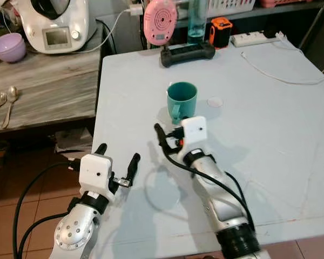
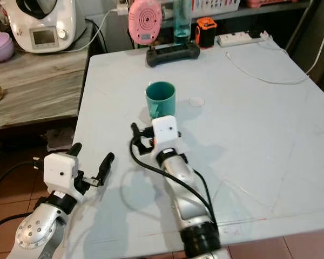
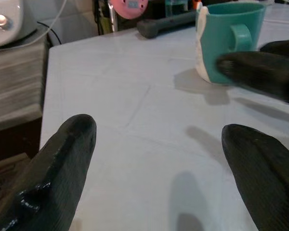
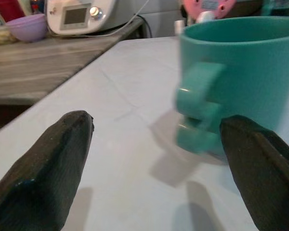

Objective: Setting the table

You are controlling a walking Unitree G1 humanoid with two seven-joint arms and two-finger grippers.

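Pale-blue table (image 1: 270,140) holds teal mug (image 1: 182,98); right tool (image 4: 154,144) wide beside it, left tool (image 1: 117,157) wide; wooden counter (image 1: 48,86) alongside.

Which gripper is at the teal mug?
The right gripper, open, with the teal mug just ahead and its handle facing it. The left gripper is open over bare table near the edge.

Even, soft indoor light gives faint shadows on the pale table (image 1: 270,135); the wrist views blur the near fingers and teal mug (image 4: 241,82).
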